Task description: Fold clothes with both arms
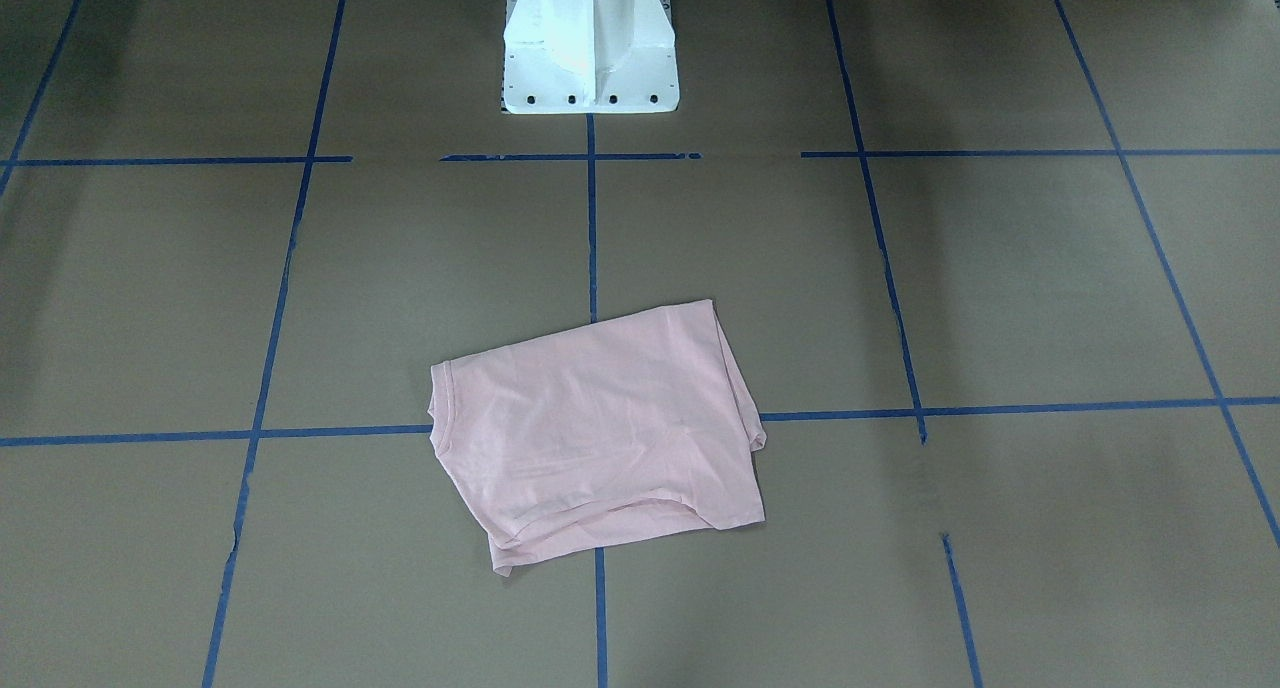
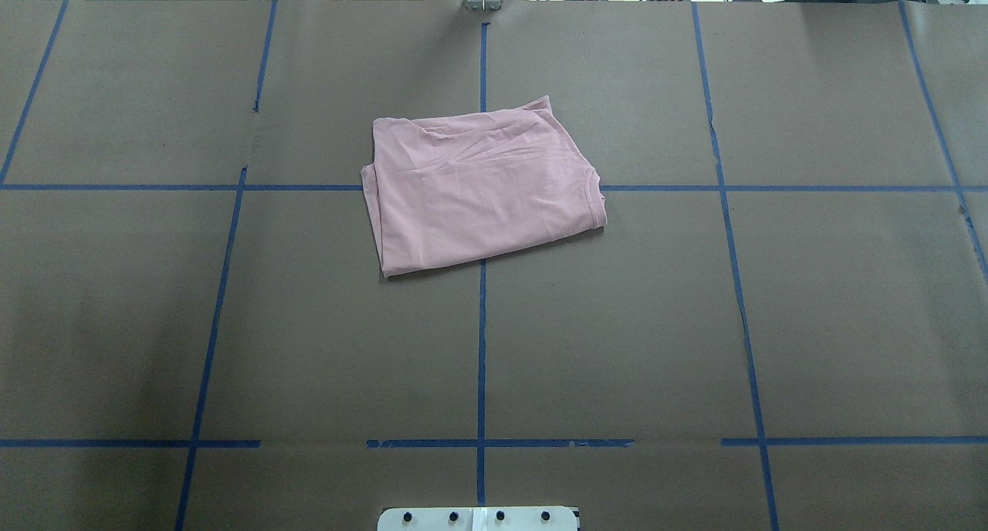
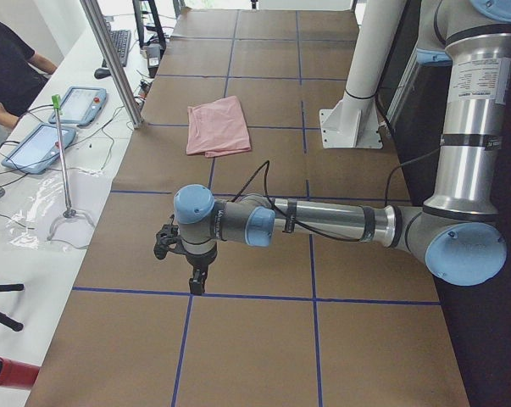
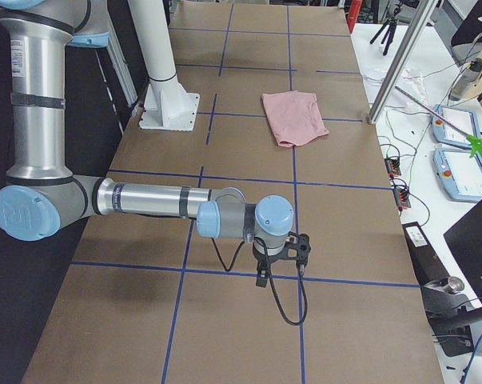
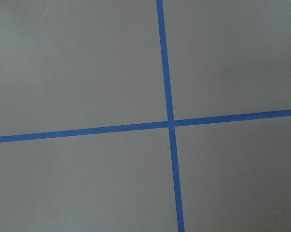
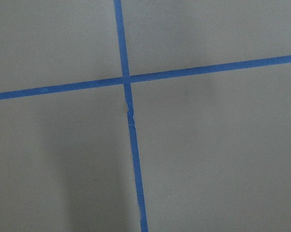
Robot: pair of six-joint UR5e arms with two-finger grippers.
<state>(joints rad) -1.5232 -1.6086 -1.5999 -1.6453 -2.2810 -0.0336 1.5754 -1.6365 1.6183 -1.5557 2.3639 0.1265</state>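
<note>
The pale pink T-shirt [image 1: 600,428] lies folded into a rough rectangle, plain side up, on the brown table near its middle, on the far side from the robot's base. It also shows in the overhead view [image 2: 478,187] and in the side views [image 3: 219,125] [image 4: 292,117]. My left gripper [image 3: 196,284] hangs low over the table's left end, far from the shirt. My right gripper [image 4: 260,278] hangs low over the right end, also far from it. Both show only in the side views, so I cannot tell whether they are open or shut. Both wrist views show only table and blue tape.
The white pedestal base [image 1: 590,48] stands at the robot's side of the table. Blue tape lines [image 2: 482,322] grid the brown surface. Beyond the far edge are tablets [image 3: 43,144], cables, a metal post [image 3: 111,59] and a seated operator [image 3: 9,68].
</note>
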